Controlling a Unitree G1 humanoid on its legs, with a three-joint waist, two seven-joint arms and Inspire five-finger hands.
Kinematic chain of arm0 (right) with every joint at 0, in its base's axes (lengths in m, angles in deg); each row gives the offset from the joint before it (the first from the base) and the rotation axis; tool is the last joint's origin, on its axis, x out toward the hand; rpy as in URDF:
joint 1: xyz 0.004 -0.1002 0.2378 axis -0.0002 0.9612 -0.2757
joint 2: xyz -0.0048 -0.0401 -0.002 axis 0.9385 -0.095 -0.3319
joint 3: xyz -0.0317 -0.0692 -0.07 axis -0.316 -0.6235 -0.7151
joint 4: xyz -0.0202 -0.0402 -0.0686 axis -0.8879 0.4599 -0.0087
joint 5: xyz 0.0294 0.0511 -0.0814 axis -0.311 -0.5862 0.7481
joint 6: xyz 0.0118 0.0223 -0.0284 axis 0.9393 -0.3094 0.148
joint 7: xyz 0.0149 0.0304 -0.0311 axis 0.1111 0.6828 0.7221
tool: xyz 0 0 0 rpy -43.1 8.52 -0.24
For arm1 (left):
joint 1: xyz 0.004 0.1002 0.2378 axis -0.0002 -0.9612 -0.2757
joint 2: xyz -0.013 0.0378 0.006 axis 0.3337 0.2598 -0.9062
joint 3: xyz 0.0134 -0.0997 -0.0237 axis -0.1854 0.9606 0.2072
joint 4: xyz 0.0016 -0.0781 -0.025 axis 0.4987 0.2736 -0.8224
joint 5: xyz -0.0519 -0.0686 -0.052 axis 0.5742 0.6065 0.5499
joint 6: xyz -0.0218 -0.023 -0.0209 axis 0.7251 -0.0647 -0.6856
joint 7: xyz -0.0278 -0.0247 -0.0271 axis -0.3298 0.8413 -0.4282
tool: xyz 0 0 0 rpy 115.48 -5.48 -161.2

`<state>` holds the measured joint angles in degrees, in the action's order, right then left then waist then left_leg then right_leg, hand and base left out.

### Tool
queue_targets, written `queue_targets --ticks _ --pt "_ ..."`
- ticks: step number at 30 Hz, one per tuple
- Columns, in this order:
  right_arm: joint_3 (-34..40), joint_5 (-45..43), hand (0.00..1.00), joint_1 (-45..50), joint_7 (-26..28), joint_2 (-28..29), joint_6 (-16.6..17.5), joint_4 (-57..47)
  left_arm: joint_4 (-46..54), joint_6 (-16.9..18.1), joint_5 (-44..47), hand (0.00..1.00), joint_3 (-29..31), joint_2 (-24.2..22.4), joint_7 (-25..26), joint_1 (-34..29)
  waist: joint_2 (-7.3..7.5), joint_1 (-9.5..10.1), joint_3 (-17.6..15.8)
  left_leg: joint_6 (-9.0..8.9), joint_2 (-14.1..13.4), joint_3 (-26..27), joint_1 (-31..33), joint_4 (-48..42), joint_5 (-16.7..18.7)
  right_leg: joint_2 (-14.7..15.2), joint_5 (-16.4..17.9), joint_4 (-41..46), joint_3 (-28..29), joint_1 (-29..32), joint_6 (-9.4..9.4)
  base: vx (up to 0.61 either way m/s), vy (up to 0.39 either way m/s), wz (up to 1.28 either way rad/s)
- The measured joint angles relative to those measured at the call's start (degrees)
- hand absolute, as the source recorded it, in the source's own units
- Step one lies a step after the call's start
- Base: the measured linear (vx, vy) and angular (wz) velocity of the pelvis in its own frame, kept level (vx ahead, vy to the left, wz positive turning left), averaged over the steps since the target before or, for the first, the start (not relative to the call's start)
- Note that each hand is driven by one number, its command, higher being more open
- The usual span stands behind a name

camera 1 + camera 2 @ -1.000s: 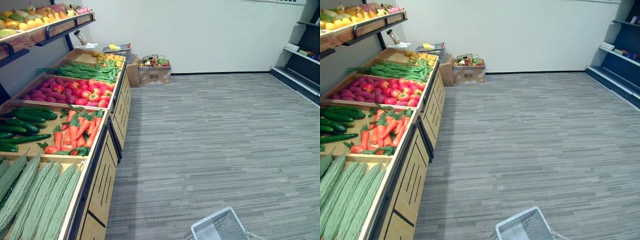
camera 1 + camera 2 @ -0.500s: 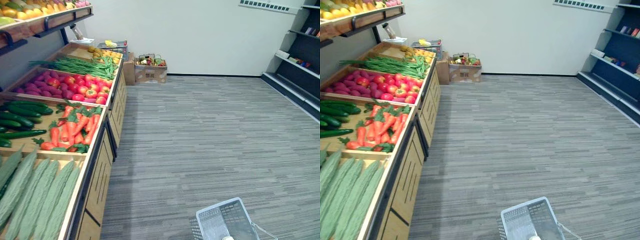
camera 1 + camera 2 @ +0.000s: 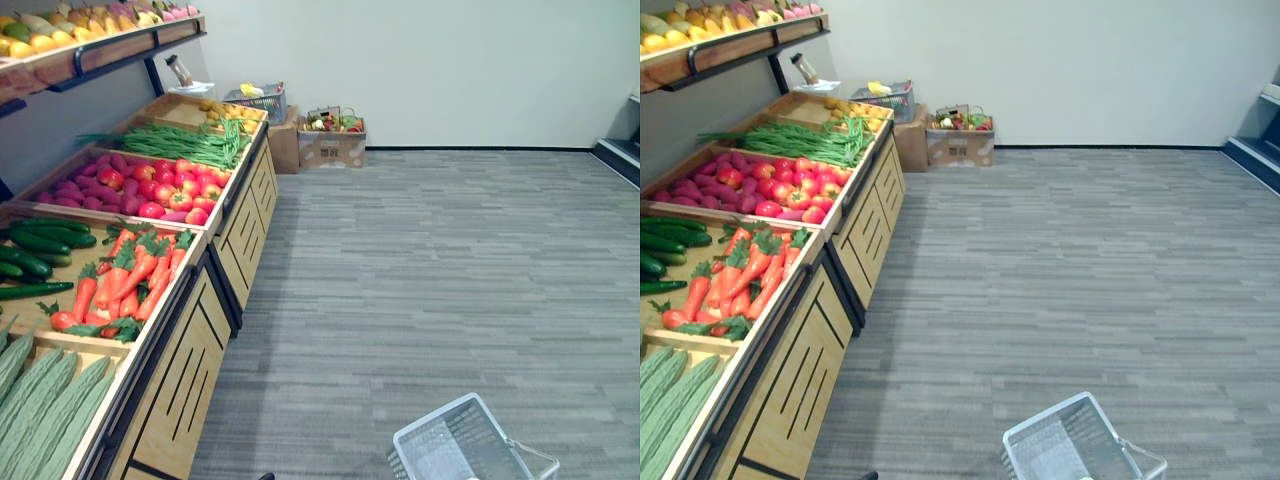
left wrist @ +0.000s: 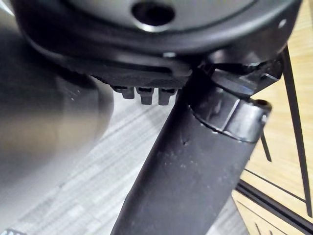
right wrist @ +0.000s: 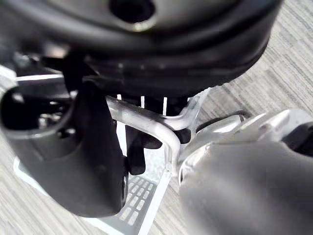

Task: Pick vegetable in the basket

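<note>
A grocery aisle seen from the robot's head: a long wooden bench (image 3: 190,370) runs along the left, its sloping trays stocked with produce. Nearest lie pale green gourds (image 3: 45,400). Beyond them come carrots (image 3: 125,275) with cucumbers (image 3: 40,243) to their left, then a tray of tomatoes (image 3: 150,185), then green beans (image 3: 185,145). A shelf (image 3: 110,55) of fruit hangs above the bench. A cardboard box (image 3: 332,148) stands on the floor (image 3: 430,270) against the far wall, just right of the bench's far end.

Most of the vegetables lie on the bench. The white mesh basket (image 3: 445,450) hangs at the near right, above the grey carpeted floor and well apart from the trays.

In the right wrist view, the right hand (image 5: 93,156) has its fingers (image 5: 134,147) curled round the basket's pale handle (image 5: 151,125), which crosses the hand with the basket's mesh below it.

In its own wrist view the left hand (image 4: 195,166) shows close beside the bench's wooden front, over the carpet. Whether that hand is spread or closed cannot be told.
</note>
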<state>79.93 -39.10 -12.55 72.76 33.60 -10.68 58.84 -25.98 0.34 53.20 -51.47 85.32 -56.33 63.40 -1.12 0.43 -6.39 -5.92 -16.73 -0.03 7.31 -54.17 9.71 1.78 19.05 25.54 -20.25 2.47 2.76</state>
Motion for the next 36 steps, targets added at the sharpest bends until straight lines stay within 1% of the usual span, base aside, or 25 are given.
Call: queue_targets --ticks 1,3,6,7,8,9,10,11,12,13,14,15,17,20,22,23,24,25,27,28,29,31,32,34,36 --pt "0.0 0.0 0.00 -0.5 0.1 0.1 -0.6 1.1 0.0 0.5 0.7 1.00 -0.1 0.2 -0.4 0.0 0.44 0.17 0.0 -0.04 0.2 2.4 2.1 -4.4 0.9 -0.6 -0.2 -2.5 0.2 -3.0 0.17 0.37 -0.025 -0.10" --pt "0.2 0.0 0.00 -0.7 0.2 0.0 -1.1 2.7 0.0 1.1 1.4 1.00 -0.6 0.5 -0.7 0.2 1.28 0.40 -0.4 0.79 1.3 6.5 4.4 -4.6 3.9 -0.5 -0.4 -6.4 0.6 -7.5 -0.18 0.37 -0.002 -0.06" --pt "3.1 0.0 0.00 -0.6 0.2 0.3 -1.2 3.4 -0.1 2.7 2.0 1.00 -2.1 1.2 -1.0 0.7 3.31 0.70 -1.7 3.62 5.5 14.8 8.7 10.3 7.7 2.8 -0.7 -9.4 1.1 -13.6 -0.86 0.37 0.088 0.01" --pt "3.9 0.0 0.00 -0.4 0.2 0.3 -1.2 3.4 -0.2 2.7 2.4 1.00 -2.5 1.4 -1.1 0.7 3.35 0.69 -1.8 4.85 6.3 16.0 9.4 15.3 6.3 3.2 -1.1 -9.2 0.9 -14.2 -1.54 0.44 0.205 0.19" --pt "5.3 0.0 0.00 0.4 0.3 0.3 -1.1 3.3 -0.4 3.1 2.4 1.00 -3.0 1.2 -1.1 0.6 2.74 0.71 -1.8 7.43 8.0 17.8 9.9 28.0 -1.8 3.1 -1.9 -8.7 0.4 -15.9 -4.22 0.39 0.228 0.20" --pt "6.9 0.0 0.00 1.1 0.3 1.1 -0.9 3.3 -0.6 3.1 3.2 1.00 -2.7 1.2 -1.3 0.3 3.25 1.44 -1.5 9.93 9.9 17.1 8.8 33.9 -11.3 3.2 -1.6 -6.9 1.5 -16.6 -5.45 0.41 0.210 0.34" --pt "6.8 -0.1 0.00 1.5 0.5 2.0 -0.8 3.0 -0.7 3.3 3.2 1.00 -2.7 1.8 -1.1 0.5 4.00 0.98 -1.4 10.72 11.2 16.7 8.1 35.8 -12.0 4.2 -1.5 -5.8 2.0 -16.1 -5.70 0.40 0.172 0.44" --pt "6.7 -0.1 0.00 1.5 1.0 2.9 0.2 2.5 -0.4 4.0 3.7 1.00 -2.6 1.7 -1.3 1.1 4.75 0.82 -1.2 10.41 12.1 16.2 7.4 39.0 -12.7 4.3 -0.2 -6.9 4.1 -14.5 -3.94 0.33 0.119 0.42" --pt "6.2 0.0 0.00 1.2 1.6 3.4 0.4 2.1 -0.2 4.4 3.7 1.00 -2.5 1.7 -1.6 1.3 5.10 1.21 -1.2 10.37 12.4 16.2 7.1 39.8 -12.7 4.2 -0.5 -9.8 4.8 -14.5 -3.84 0.26 0.111 0.28" --pt "5.9 0.0 0.00 0.9 1.8 4.0 0.5 1.7 0.0 4.3 3.7 1.00 -2.2 1.8 -1.6 1.4 5.06 1.23 -1.3 10.37 12.7 16.3 6.9 39.8 -12.7 4.4 -1.7 -12.2 5.1 -14.5 -4.20 0.15 0.057 0.10" --pt "5.2 0.4 0.00 0.7 1.8 4.5 1.2 1.1 -0.1 4.3 3.6 1.00 -2.2 1.7 -1.6 1.4 5.23 1.25 -1.5 10.28 13.1 16.8 6.1 39.8 -12.4 4.7 -5.7 -13.6 5.8 -14.7 -4.96 0.12 0.016 0.05" --pt "5.1 1.2 0.00 0.6 1.9 4.6 1.4 0.7 -0.5 4.3 3.6 1.00 -2.2 1.1 -1.6 1.3 4.54 1.47 -1.7 9.62 12.8 17.6 4.6 40.0 -11.4 4.7 -6.8 -13.5 7.0 -15.8 -6.44 0.09 0.005 -0.07" --pt "5.9 2.3 0.00 0.6 2.3 4.5 1.4 0.8 -0.7 4.2 3.5 1.00 -2.4 0.8 -1.6 0.6 3.71 2.24 -1.6 8.48 12.4 19.2 3.1 40.2 -9.4 5.0 -7.1 -13.2 8.1 -16.7 -6.88 0.04 0.001 -0.31" --pt "9.6 4.4 0.00 0.1 3.1 3.1 1.7 2.5 -3.5 4.1 3.6 1.00 -5.4 1.8 -1.5 0.7 2.44 1.83 -0.7 8.17 13.4 19.7 2.0 40.7 -8.0 6.3 -7.0 -11.6 8.2 -16.5 -6.93 0.03 0.030 -0.10" --pt "10.5 4.4 0.00 -0.5 3.2 1.2 1.7 3.6 -4.9 3.9 3.5 1.00 -8.3 1.9 -1.6 1.5 1.69 1.63 -0.4 8.07 14.8 19.4 1.7 41.7 -6.9 7.8 -6.7 -6.3 7.9 -14.1 -7.36 0.05 0.120 0.16" --pt "11.6 4.3 0.00 -0.8 3.1 0.2 2.1 3.1 -5.5 4.1 3.5 1.00 -10.3 2.2 -1.7 1.9 1.53 1.51 -0.1 7.99 16.4 19.1 0.4 44.4 -6.9 9.7 -6.8 1.5 8.4 -10.1 -7.24 0.06 0.147 0.23" --pt "11.6 4.3 0.00 -0.8 3.2 -0.2 2.6 2.7 -5.6 4.2 3.5 1.00 -11.4 2.6 -1.7 1.9 1.83 1.41 -0.1 7.99 17.4 19.0 -0.3 45.8 -6.9 10.9 -7.0 5.8 8.7 -8.2 -6.89 0.14 0.210 0.56" --pt "11.6 4.3 0.00 -0.6 3.2 -0.8 2.9 2.6 -5.6 4.3 3.6 1.00 -13.4 3.8 -1.6 1.8 3.28 0.94 0.4 8.62 20.2 18.2 -2.3 47.2 -7.5 14.3 -8.7 16.1 9.1 -4.2 -5.05 0.14 0.153 0.52" --pt "11.4 4.4 0.00 -0.1 3.2 -0.7 2.9 2.9 -5.5 4.3 3.6 1.00 -13.6 4.3 -1.4 1.6 4.19 0.92 0.8 8.95 21.6 17.5 -4.1 47.8 -7.7 16.1 -11.6 20.8 8.8 -3.7 -4.55 0.20 0.093 0.58" --pt "11.3 4.5 0.00 -0.2 3.3 -0.3 2.9 3.1 -5.5 4.5 3.6 1.00 -13.7 4.4 -1.0 1.3 3.80 0.90 0.9 9.33 22.3 16.2 -5.6 49.1 -7.5 16.6 -11.3 23.0 8.5 -3.4 -4.24 0.20 0.049 0.43" --pt "11.3 4.4 0.00 -0.2 3.3 -0.2 2.9 3.1 -5.5 4.6 3.6 1.00 -13.8 4.5 -0.7 1.3 3.83 0.88 1.0 9.48 22.3 15.6 -6.2 49.7 -7.4 16.5 -10.3 23.3 8.1 -3.2 -4.71 0.16 0.035 0.28" --pt "11.4 4.3 0.00 -0.2 3.4 0.9 2.9 3.1 -5.5 4.7 3.6 1.00 -14.4 4.7 -0.4 1.1 3.75 0.62 0.9 9.56 22.2 12.4 -7.8 51.3 -7.3 15.3 -4.6 21.8 5.9 -1.7 -5.76 0.16 0.015 0.36" --pt "11.4 4.2 0.00 -0.1 3.4 1.2 2.9 3.8 -5.5 4.7 3.6 1.00 -14.4 4.8 -0.4 0.8 3.74 0.05 0.9 9.76 21.3 10.1 -8.7 51.8 -7.3 13.3 -2.0 18.3 5.0 -0.2 -6.05 0.21 -0.034 0.50" --pt "11.4 4.3 0.00 0.3 3.4 1.4 2.8 5.0 -5.5 4.7 3.6 1.00 -14.3 4.8 -0.3 0.8 3.50 -1.06 0.8 10.06 19.2 7.1 -9.6 51.8 -7.1 9.4 -1.2 12.1 6.6 2.0 -6.39 0.21 -0.122 0.72" --pt "11.4 3.1 0.00 1.7 3.2 2.0 2.6 5.0 -5.5 4.7 3.5 1.00 -13.0 4.1 -0.5 1.1 3.08 -1.21 0.5 9.08 16.3 3.2 -10.4 51.5 -6.3 4.6 -2.1 4.5 11.9 4.8 -7.72 0.19 -0.174 0.86"
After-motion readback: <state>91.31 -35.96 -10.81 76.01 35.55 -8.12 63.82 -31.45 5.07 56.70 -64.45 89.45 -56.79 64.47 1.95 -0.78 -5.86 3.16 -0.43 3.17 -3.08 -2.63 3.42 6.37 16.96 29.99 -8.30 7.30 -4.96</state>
